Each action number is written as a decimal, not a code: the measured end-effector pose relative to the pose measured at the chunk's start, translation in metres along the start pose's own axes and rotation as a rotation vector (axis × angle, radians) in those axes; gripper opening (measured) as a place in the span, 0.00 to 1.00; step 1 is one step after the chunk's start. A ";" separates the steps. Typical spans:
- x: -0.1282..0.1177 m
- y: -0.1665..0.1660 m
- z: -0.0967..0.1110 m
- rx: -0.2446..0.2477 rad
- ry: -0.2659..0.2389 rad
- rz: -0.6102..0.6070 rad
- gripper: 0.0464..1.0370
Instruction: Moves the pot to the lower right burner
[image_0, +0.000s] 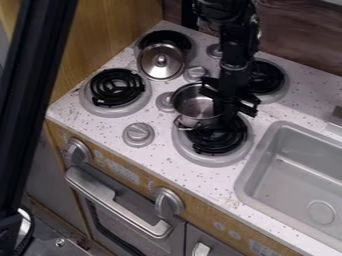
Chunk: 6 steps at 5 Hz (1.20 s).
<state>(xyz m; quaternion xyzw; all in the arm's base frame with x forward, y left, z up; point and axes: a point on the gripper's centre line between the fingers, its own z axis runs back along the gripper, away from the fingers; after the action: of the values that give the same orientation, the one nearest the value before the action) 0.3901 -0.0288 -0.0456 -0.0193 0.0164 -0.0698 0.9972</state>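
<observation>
Bench: speckled white
Pot: at the upper-left edge of the lower right burner
Gripper: at its right side — you can't tell its hold
Risk: lowered off-centre, your pot could tip

Toy kitchen setup. Countertop has 4 burners, 3 with black coils showing, plus a gray sink at the right. Below: oven door with a bar handle and 2 big knobs on a wood-look front panel. Metal lid and small pot on top.
</observation>
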 end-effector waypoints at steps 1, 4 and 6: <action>0.001 -0.010 0.000 0.001 -0.001 -0.025 0.02; -0.036 -0.033 -0.002 -0.021 0.028 0.019 0.04; -0.036 -0.035 -0.001 -0.033 0.052 0.026 0.36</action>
<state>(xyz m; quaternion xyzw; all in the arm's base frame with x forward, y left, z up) 0.3499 -0.0588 -0.0445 -0.0339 0.0437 -0.0568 0.9968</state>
